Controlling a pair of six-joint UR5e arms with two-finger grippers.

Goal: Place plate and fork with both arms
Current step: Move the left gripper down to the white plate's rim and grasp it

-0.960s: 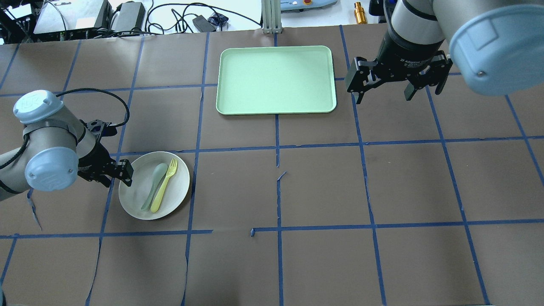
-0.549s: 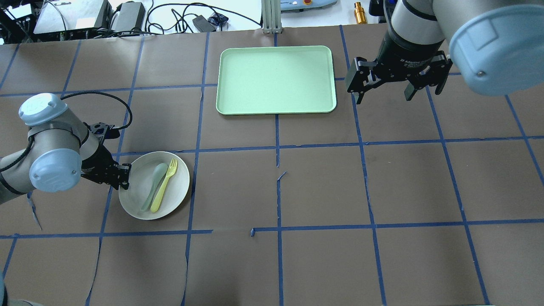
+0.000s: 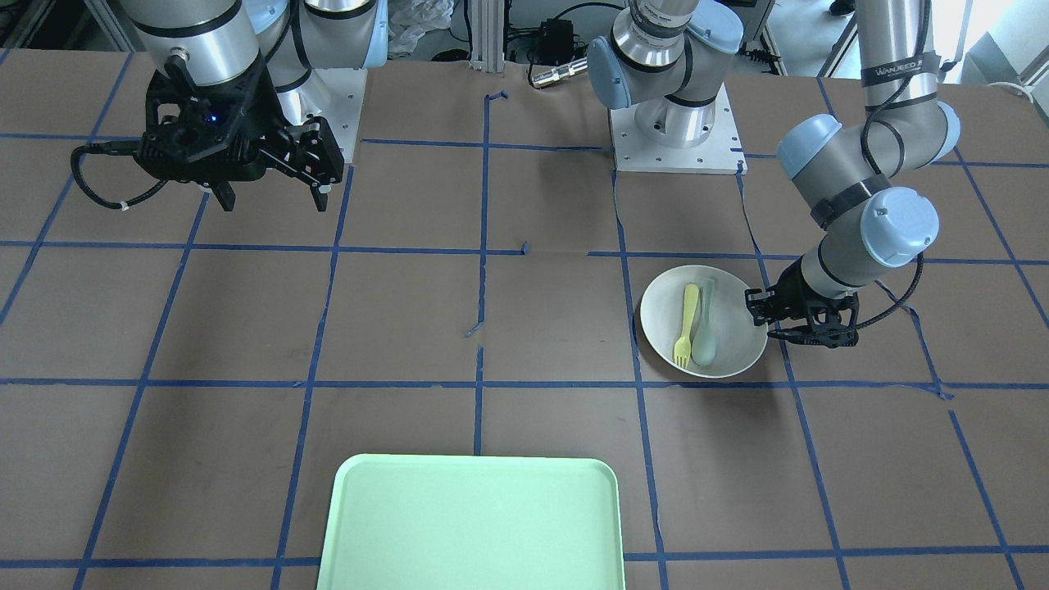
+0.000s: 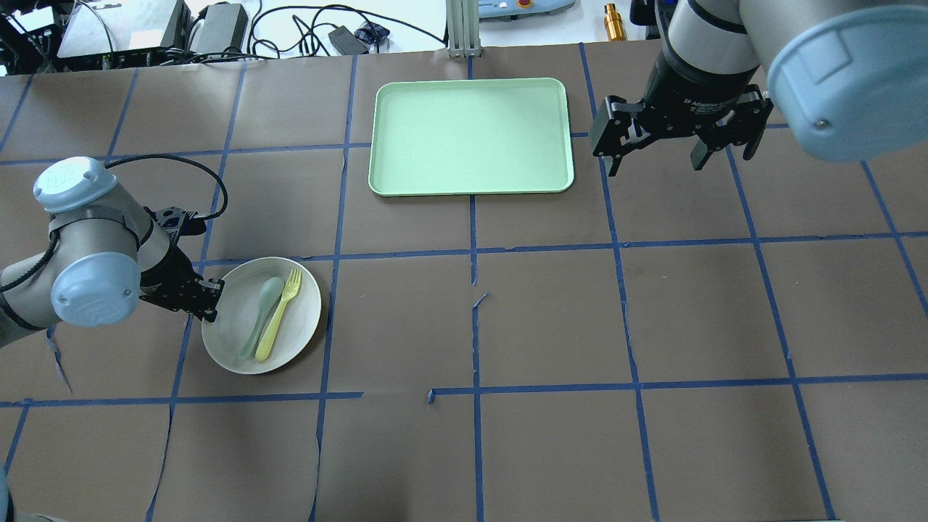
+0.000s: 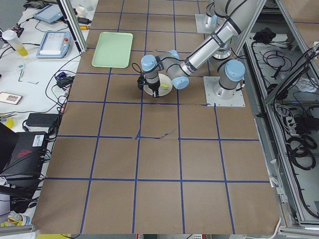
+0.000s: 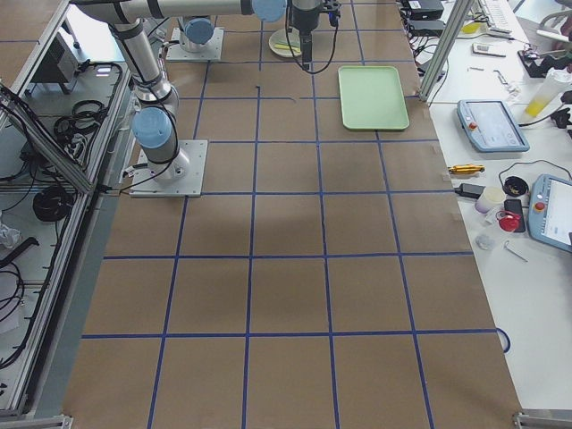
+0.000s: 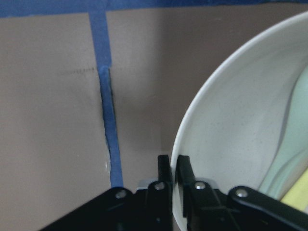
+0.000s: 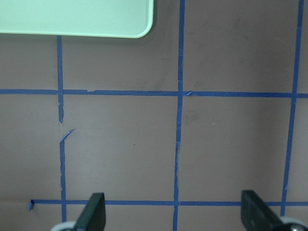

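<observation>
The off-white plate [image 4: 303, 308] lies on the table at the left, with the pale-yellow fork [image 4: 278, 316] and a grey-green spoon [image 4: 259, 319] lying in it. My left gripper [image 4: 210, 301] is at the plate's left rim. In the left wrist view the gripper [image 7: 174, 168] has its two fingers shut on the rim of the plate [image 7: 231, 130], one inside and one outside. My right gripper [image 4: 678, 148] is open and empty, held above the table to the right of the tray. In the front view the plate [image 3: 737, 328] holds the fork [image 3: 687, 324].
The mint-green tray [image 4: 471, 138] lies empty at the far middle of the table. Blue tape lines grid the brown table cover. Cables and boxes [image 4: 123, 32] sit beyond the far edge. The right wrist view shows the tray's corner [image 8: 96, 19].
My left gripper has moved in and down onto the plate's left rim and closed on it. The plate has shifted very slightly. The right arm has not moved.
</observation>
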